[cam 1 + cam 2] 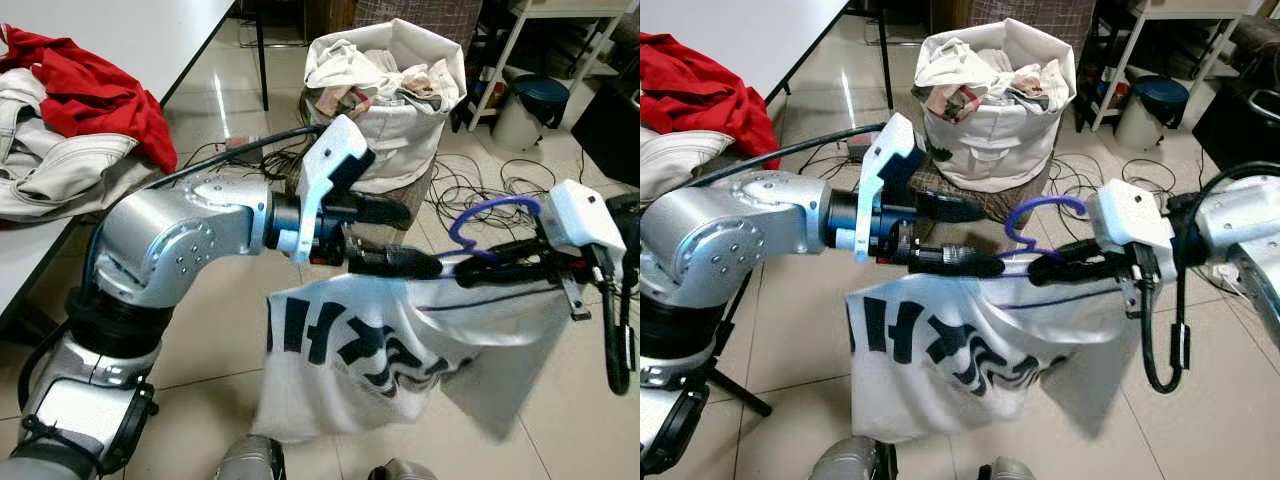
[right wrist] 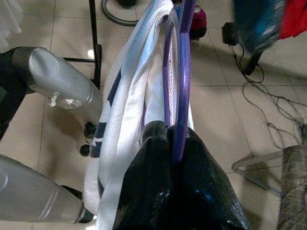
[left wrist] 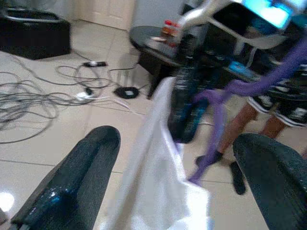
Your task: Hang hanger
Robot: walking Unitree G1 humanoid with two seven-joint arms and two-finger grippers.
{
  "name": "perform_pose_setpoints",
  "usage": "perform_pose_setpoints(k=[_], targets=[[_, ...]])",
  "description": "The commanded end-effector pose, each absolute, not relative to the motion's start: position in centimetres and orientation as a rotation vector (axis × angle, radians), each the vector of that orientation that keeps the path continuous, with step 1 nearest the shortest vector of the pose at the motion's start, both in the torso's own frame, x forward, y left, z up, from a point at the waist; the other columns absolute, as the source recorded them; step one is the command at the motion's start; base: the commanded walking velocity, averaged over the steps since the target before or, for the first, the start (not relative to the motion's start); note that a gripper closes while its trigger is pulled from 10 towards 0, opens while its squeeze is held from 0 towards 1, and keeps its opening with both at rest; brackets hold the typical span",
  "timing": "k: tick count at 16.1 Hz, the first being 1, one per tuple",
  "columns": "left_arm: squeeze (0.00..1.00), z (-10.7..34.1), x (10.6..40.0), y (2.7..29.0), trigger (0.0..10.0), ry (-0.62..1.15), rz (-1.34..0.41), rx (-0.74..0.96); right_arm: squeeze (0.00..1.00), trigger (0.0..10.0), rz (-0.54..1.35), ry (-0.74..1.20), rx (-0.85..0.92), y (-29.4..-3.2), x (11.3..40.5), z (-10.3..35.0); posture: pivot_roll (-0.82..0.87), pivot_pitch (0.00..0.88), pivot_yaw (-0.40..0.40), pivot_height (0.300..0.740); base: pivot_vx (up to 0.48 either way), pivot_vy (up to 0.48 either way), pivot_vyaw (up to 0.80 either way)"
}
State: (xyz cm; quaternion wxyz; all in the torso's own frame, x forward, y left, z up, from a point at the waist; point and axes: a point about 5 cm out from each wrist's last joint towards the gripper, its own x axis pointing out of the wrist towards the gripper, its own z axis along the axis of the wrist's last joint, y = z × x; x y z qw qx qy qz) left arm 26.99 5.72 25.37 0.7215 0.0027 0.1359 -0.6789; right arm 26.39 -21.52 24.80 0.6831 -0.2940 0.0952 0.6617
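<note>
A purple hanger carries a white shirt with dark blue characters, which hangs over the tiled floor in front of me. My right gripper comes in from the right and is shut on the hanger's bar, with the hook curving up above it. From the left, my left gripper reaches to the shirt's top edge and stands open. In the left wrist view the white cloth lies between its two spread fingers, touching neither.
A white laundry bag stuffed with clothes stands just beyond the hanger. A white table on the left holds a red garment and a beige one. Cables sprawl on the floor. A person's legs stand nearby.
</note>
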Motion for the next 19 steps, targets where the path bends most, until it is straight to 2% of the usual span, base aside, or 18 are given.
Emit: perform_pose_setpoints(k=[1,2,4,5,6,7,8,14,19], targets=[[0.0,25.5,26.4,5.6,4.9,0.313,-1.54,-0.017,0.0,10.0,1.483,0.189,-0.689,-21.3,26.4,25.4,-0.07,0.07,-0.028,0.74,0.0,0.0,0.0],[0.0,25.6,26.2,5.6,5.2,0.322,-1.553,-0.018,0.0,10.0,1.483,0.189,-0.692,-21.3,26.5,25.4,-0.07,0.071,-0.03,0.74,0.0,0.0,0.0],[0.0,25.2,26.0,5.5,9.8,0.346,-1.542,-0.004,0.0,10.0,1.485,0.183,-0.7,-21.0,26.5,25.5,-0.07,0.072,-0.029,0.74,0.0,0.0,0.0],[0.0,25.1,26.1,5.4,10.0,0.345,-1.529,0.003,0.0,10.0,1.488,0.182,-0.7,-20.9,26.5,25.5,-0.07,0.072,-0.029,0.74,0.0,0.0,0.0],[0.0,24.5,26.7,5.0,5.8,0.355,-1.442,0.004,0.0,10.0,1.495,0.174,-0.701,-20.6,26.4,25.7,-0.07,0.073,-0.027,0.74,0.0,0.0,0.0],[0.0,24.3,26.9,4.8,4.4,0.36,-1.418,0.001,0.0,10.0,1.497,0.173,-0.7,-20.6,26.3,25.7,-0.07,0.073,-0.027,0.74,0.0,0.0,0.0],[0.0,24.0,27.2,4.7,0.0,0.363,-1.378,0.014,0.0,10.0,1.499,0.17,-0.701,-20.5,26.3,25.8,-0.07,0.073,-0.024,0.74,0.0,0.0,0.0],[0.0,23.7,27.3,4.7,0.0,0.361,-1.352,0.021,0.0,10.0,1.5,0.168,-0.706,-20.3,26.1,26.1,-0.08,0.065,-0.021,0.74,0.0,0.0,0.0],[0.0,23.7,26.6,5.2,0.0,0.38,-1.409,0.01,0.0,10.0,1.495,0.172,-0.707,-20.4,26.2,26.2,-0.08,0.06,-0.023,0.74,0.0,0.0,0.0]])
